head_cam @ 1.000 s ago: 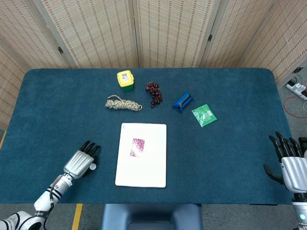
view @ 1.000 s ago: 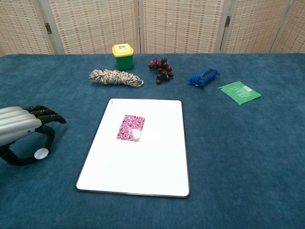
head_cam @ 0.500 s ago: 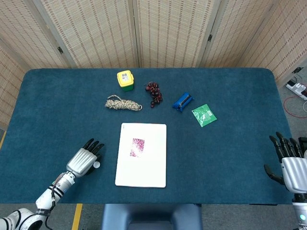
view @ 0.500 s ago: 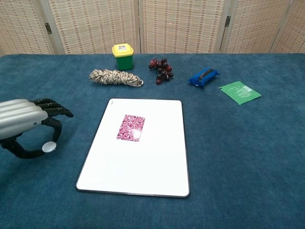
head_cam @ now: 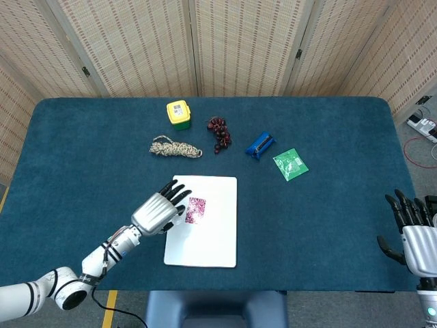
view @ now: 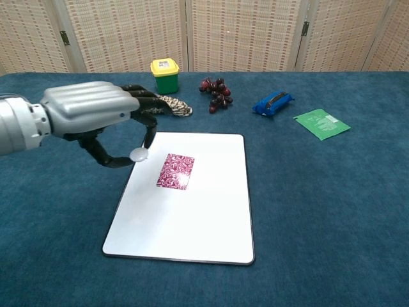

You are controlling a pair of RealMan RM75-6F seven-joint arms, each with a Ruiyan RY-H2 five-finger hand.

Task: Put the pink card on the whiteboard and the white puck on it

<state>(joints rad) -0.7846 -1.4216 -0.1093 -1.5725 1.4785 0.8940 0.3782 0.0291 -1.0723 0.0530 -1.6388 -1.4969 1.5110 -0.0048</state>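
My left hand (view: pixel 96 112) pinches white puck (view: pixel 138 154) beside pink card (view: pixel 176 171), puck visible chest view only; right hand (head_cam: pixel 413 232) fingers spread, empty.

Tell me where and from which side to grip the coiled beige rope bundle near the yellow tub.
Grip the coiled beige rope bundle across its narrow middle, coming from above. It lies flat and elongated on the blue table, long axis left-right, so fingers should close front-to-back. The yellow-lidded tub sits apart behind it, probably leaving room.
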